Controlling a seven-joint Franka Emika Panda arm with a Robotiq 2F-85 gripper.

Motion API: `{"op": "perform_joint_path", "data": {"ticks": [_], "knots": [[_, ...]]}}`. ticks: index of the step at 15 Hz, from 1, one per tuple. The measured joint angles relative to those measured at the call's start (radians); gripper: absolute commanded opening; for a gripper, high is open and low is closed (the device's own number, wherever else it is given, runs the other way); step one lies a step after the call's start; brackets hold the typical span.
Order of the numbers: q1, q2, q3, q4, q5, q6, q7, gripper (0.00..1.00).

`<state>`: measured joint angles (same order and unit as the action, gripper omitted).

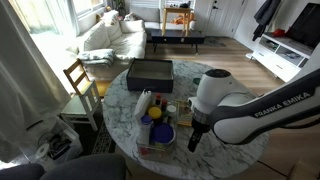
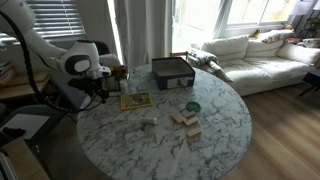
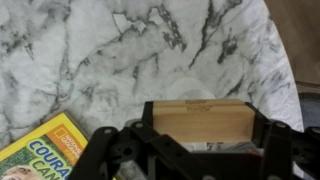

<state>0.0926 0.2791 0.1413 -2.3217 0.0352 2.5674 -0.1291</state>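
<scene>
In the wrist view my gripper [image 3: 205, 140] is shut on a light wooden block [image 3: 205, 120], one black finger on each end, held above the white marble table [image 3: 120, 50]. A yellow magazine [image 3: 40, 150] lies on the table at the lower left of that view. In both exterior views the gripper [image 1: 196, 137] [image 2: 100, 88] hangs over the table's edge region beside the yellow magazine [image 2: 135, 100]. The block itself is too small to make out there.
A black tray [image 1: 150, 72] [image 2: 172, 72] stands at the table's far side. Loose wooden blocks [image 2: 185, 120] and a green disc [image 2: 192, 107] lie near the middle. A blue bowl [image 1: 160, 133] and a white bottle [image 1: 143, 105] stand by the magazine. A wooden chair [image 1: 80, 80] and a sofa [image 2: 255, 60] stand beyond.
</scene>
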Motion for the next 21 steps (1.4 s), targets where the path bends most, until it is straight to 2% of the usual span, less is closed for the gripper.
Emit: {"op": "perform_joint_path", "data": {"ticks": [1, 3, 21], "knots": [[0.000, 0.000, 0.000, 0.001, 0.000, 0.000, 0.000, 0.96], [0.000, 0.002, 0.000, 0.002, 0.000, 0.000, 0.000, 1.00], [-0.005, 0.052, 0.000, 0.021, 0.000, 0.001, 0.000, 1.00]]}}
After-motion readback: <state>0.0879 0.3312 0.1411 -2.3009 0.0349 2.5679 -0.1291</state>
